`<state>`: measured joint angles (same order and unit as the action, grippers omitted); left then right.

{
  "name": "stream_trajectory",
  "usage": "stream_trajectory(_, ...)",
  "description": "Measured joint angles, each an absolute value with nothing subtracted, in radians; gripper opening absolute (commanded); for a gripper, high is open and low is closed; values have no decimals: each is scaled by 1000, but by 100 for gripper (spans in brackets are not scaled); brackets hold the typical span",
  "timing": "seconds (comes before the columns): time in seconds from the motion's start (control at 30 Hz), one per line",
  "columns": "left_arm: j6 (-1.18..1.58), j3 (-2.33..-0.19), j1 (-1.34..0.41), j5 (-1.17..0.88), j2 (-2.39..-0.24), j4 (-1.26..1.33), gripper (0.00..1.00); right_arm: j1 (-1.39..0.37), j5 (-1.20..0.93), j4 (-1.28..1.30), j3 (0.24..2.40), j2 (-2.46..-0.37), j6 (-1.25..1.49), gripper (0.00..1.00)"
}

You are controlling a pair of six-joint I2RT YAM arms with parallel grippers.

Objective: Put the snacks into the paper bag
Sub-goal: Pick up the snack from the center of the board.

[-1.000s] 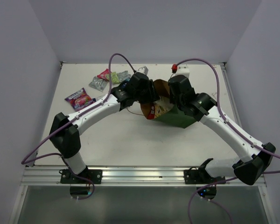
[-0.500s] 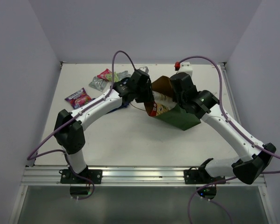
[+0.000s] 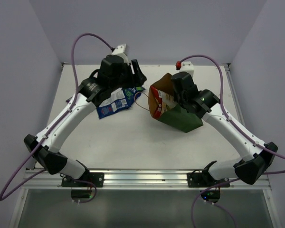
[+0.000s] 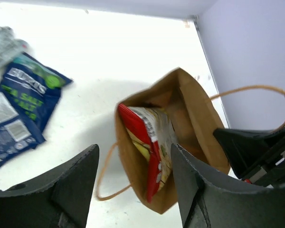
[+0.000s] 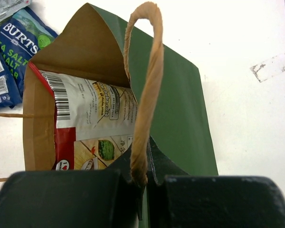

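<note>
Right wrist view: one green paper bag (image 5: 180, 109) is held tilted on the table (image 5: 237, 28), its tan handle (image 5: 142, 95) pinched by the right gripper (image 5: 145, 171). One chip bag (image 5: 95, 118) is seen inside. A blue packet (image 5: 23, 42) marked "BURTS" is seen beside it. The left gripper (image 4: 133, 190) is spread apart, empty.

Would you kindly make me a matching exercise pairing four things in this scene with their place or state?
1. chip bag
2. blue packet
3. left gripper
4. right gripper

A. open and empty
B. inside the paper bag
C. shut on the bag's handle
D. lying on the table

Pairs: 1-B, 2-D, 3-A, 4-C.
</note>
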<state>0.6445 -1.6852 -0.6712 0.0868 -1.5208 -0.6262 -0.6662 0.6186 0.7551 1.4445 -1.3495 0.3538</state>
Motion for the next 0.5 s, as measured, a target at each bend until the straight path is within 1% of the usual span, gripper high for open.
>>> stream_trajectory(0.13,621,-1650,-581,105,-1422,-614,73,-666,617,761,1466,-1355,344,0)
stream_trajectory(0.23,605,-1594,-517,115,-1386,-603,80,-665,617,778,1482,-1355,328,0)
stream_trajectory(0.27,604,-1563,-500,119,-1378,-593,81,-665,618,785,1487,-1355,320,0)
stream_trajectory(0.3,603,-1530,-482,122,-1372,-590,85,-664,619,791,1491,-1355,315,0)
stream_trajectory(0.4,596,-1402,-432,128,-1354,-579,88,-664,635,805,1494,-1352,290,0)
stream_trajectory(0.47,588,-1329,-402,138,-1349,-580,89,-664,644,804,1485,-1344,270,0)
stream_trajectory(0.5,583,-1296,-384,146,-1349,-584,92,-664,646,803,1476,-1335,260,0)
